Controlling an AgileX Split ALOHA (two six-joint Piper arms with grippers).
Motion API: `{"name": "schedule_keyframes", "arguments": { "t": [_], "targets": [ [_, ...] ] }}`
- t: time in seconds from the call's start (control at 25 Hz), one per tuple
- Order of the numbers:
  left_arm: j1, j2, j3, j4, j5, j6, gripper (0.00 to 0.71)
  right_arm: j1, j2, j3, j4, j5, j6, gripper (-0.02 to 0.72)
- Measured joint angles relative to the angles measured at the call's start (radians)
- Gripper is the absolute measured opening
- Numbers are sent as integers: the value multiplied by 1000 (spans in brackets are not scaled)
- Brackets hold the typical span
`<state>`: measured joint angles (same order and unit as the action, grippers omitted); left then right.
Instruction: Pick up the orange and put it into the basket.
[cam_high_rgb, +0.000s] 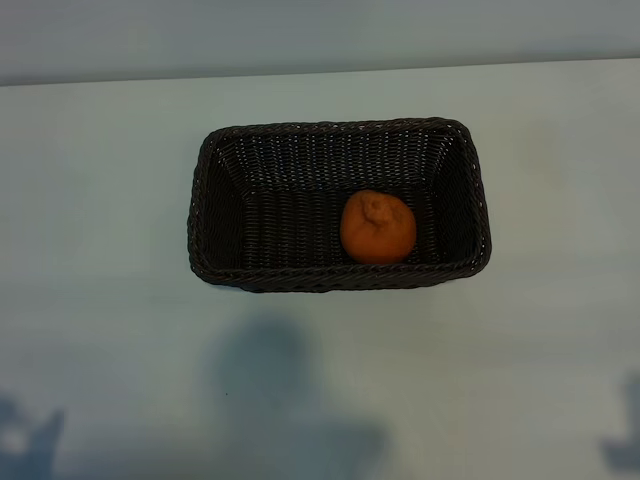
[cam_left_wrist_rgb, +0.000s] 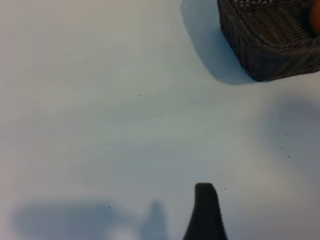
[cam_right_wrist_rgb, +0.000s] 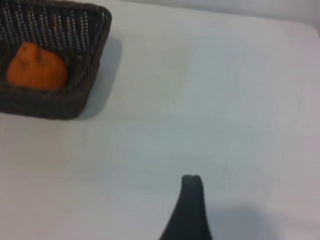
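both grippers held high over the table (cam_high_rgb: 100, 330), well apart from the basket (cam_high_rgb: 215, 215), jaws wide, empty. orange (cam_high_rgb: 377, 228) set inside, knobbly top upward; basket's long axis left-right.

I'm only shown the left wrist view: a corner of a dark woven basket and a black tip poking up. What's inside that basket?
Observer: One orange, resting on the floor of the basket, toward its right end in the exterior view.
Operator: Is a robot hand holding it?
Observer: No. The exterior view shows nothing touching it and no arm above the basket.
Operator: Where's the other arm, then?
Observer: The right wrist view shows one of the right arm's fingers over the table, well apart from the basket.
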<state>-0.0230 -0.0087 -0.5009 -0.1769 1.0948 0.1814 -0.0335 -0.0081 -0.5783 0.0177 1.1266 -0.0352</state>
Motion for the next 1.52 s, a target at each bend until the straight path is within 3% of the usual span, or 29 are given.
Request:
{"name": "schedule_keyframes", "arguments": {
  "t": [0.24,1.52],
  "targets": [
    [0,0,0,0,0,-1,552,0,0,62,1,-39,-4,596],
    [0,0,0,0,0,-2,552,0,0,90,4,-58,0,596]
  ]
}}
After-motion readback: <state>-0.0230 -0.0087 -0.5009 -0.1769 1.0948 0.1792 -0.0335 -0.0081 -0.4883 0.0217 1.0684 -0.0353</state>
